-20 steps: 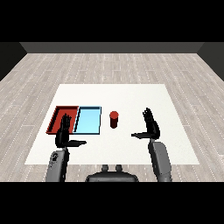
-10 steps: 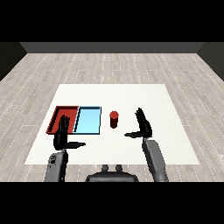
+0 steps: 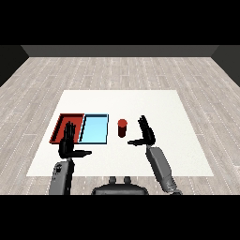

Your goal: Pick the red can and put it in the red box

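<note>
— Where is the red can [image 3: 122, 128] relative to the hands?

— It stands upright, long axis vertical, just right of the light blue tray [image 3: 94, 129], around the middle of the frame. The right hand [image 3: 147, 132] sits to its right, near but not touching, with a strip of white table [image 3: 178, 117] between them. So the can lies leftward of that hand, about level with it.

— And the hand's shape?

— Wide open: fingers straight and pointing up the frame, thumb sticking out toward the can. It holds nothing.

— The other hand?

— The left hand [image 3: 68, 144] hovers at the lower left, over the near edge of the red tray [image 3: 61, 127], fingers also straight, thumb out, empty. It is farther from the can, with the blue tray in between, so I'd judge the right hand better placed for the pick.

— And the surroundings?

— A white tabletop on a pale wood-plank floor [image 3: 117, 70], with dark walls behind. The red tray lies left of the blue one, so the can would have to cross over the blue tray.
</note>
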You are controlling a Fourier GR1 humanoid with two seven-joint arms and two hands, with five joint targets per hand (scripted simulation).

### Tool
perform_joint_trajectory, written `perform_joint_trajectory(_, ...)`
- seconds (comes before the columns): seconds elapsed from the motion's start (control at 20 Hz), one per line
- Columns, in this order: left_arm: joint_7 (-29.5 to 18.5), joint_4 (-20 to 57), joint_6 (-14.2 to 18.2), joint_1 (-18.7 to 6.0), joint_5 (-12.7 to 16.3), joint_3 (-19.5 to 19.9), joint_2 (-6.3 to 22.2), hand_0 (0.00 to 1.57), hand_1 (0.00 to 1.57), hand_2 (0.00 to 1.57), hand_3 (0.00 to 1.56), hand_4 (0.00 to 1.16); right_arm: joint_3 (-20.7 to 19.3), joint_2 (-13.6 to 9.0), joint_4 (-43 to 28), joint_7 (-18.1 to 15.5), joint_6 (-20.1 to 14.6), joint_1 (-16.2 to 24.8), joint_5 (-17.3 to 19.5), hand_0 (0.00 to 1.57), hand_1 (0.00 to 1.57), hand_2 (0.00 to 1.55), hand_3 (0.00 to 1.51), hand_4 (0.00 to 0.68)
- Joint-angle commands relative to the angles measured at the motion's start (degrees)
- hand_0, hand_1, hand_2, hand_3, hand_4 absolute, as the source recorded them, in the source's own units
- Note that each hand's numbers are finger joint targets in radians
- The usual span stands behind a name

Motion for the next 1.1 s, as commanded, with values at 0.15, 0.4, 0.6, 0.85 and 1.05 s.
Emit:
perform_joint_trajectory(0.15,-1.2,1.1,-0.6,0.3,0.1,0.5,0.2,0.0,0.0,0.0,0.0,0.0,1.6,0.1,11.4,-7.0,-2.0,-5.7,-2.2,0.0,0.0,0.0,0.0,0.0)
perform_joint_trajectory(0.4,-3.2,4.1,-2.1,-0.4,1.9,2.1,0.7,0.0,0.0,0.0,0.0,0.0,3.0,0.1,17.1,-10.2,-3.1,-7.4,-2.4,0.0,0.0,0.0,0.0,0.0)
perform_joint_trajectory(0.6,-1.8,-0.6,0.9,2.3,-0.5,-0.3,-1.5,0.0,0.0,0.0,0.0,0.0,4.8,0.1,15.8,-9.5,-3.0,-6.8,-6.2,0.0,0.0,0.0,0.0,0.0)
perform_joint_trajectory(0.85,1.9,-1.1,-1.0,-0.3,3.1,2.6,1.1,0.0,0.0,0.0,0.0,0.0,10.7,0.1,19.3,-11.2,-7.8,-10.3,-11.4,0.0,0.0,0.0,0.0,0.0)
perform_joint_trajectory(1.05,0.8,0.7,0.1,-1.4,1.8,1.2,-0.2,0.0,0.0,0.0,0.0,0.0,9.4,0.1,29.3,-16.4,-4.4,-14.8,-13.4,0.0,0.0,0.0,0.0,0.0)
